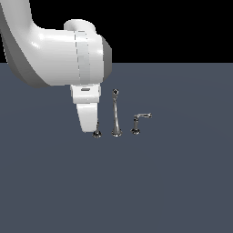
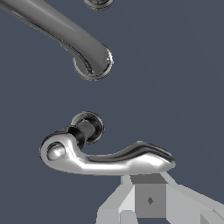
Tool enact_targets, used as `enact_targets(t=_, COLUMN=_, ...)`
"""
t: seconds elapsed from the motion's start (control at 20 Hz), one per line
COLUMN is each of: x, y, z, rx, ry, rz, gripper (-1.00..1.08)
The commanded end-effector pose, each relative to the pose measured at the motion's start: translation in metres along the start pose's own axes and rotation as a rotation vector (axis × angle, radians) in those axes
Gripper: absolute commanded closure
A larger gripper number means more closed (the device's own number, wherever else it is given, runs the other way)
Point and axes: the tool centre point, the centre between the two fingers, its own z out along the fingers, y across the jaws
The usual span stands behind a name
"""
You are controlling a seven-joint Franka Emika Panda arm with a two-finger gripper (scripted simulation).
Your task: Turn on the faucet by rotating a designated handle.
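Two lever handles flank the tall faucet spout [image 1: 116, 113] on the tabletop [image 1: 173, 182]. The gripper [image 1: 93, 129] is lowered onto the handle [image 2: 105, 155] at the spout's 9 o'clock; finger spread cannot be told. Probably contact stage; a sideways push is called for.

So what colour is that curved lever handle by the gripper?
Shiny silver chrome with dark reflections; the curved metal lever handle shows best in the wrist view.

No text, label, brand, number or sign can be read in either view.
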Motion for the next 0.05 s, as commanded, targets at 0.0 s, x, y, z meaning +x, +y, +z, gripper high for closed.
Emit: enact_targets(t=0.0, x=0.06, y=-0.0017, z=-0.0014, rx=0.008, ry=0.017, rz=0.093, gripper=1.08)
